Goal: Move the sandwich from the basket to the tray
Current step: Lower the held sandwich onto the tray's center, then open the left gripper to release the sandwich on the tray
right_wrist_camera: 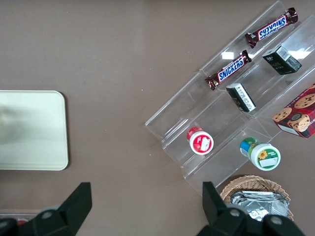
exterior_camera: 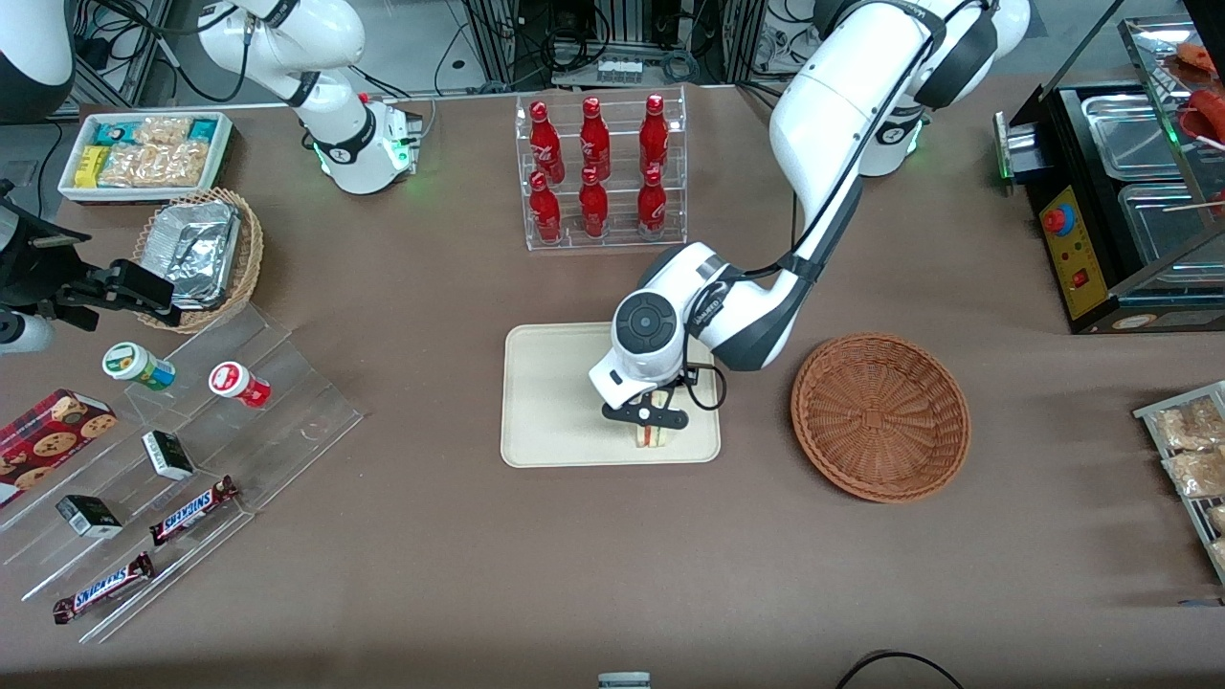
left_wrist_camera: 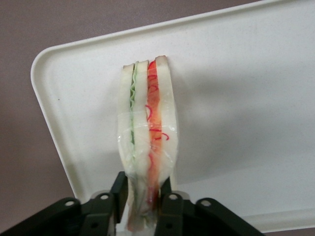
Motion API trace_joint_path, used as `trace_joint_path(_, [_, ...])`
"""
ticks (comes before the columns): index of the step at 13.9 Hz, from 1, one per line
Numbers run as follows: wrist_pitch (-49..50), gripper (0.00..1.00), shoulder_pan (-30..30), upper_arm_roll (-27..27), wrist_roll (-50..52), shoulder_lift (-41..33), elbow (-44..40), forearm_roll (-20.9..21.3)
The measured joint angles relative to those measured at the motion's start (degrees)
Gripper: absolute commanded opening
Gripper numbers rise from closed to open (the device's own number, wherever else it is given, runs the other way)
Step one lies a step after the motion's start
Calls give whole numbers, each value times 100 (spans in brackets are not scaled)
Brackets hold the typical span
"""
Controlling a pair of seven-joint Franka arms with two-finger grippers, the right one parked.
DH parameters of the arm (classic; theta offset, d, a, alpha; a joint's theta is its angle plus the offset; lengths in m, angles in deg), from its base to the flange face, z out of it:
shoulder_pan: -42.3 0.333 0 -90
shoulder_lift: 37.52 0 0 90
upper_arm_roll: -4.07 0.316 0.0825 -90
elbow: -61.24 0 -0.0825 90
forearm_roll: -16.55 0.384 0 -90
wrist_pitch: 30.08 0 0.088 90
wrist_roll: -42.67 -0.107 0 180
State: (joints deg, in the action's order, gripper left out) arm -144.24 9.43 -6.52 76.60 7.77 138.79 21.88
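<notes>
Gripping the sandwich (left_wrist_camera: 147, 142) edge-up, jaws of the gripper (exterior_camera: 649, 428) closed on its sides over the tray (exterior_camera: 555, 402), lower centre of frame, near its front rim. Basket (exterior_camera: 880, 416) sits beside, centre-right, apart.

Table (exterior_camera: 431, 574): brown cloth cover.

Directly on it:
- tray (exterior_camera: 545, 402), cream, near the middle
- basket (exterior_camera: 880, 416), reddish-brown wicker, beside the tray toward the working arm's end, apart from it
- clear rack (exterior_camera: 603, 172) of red bottles, farther from the front camera than the tray
- black warmer (exterior_camera: 1120, 201) with steel pans at the working arm's end
- clear stepped stand (exterior_camera: 191, 459) with candy bars, small boxes and two cups at the parked arm's end, cookie box (exterior_camera: 48, 435) on the stand's back step
- tan basket (exterior_camera: 250, 255) with foil trays
- white bin (exterior_camera: 144, 153) of snack packets

Gripper (exterior_camera: 651, 426) sits over the tray, fingers closed on the sandwich (left_wrist_camera: 147, 132).
</notes>
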Motion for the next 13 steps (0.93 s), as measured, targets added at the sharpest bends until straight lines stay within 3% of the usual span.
trace_joint_path(13, [1, 100, 38, 65, 545, -86, -224, 4])
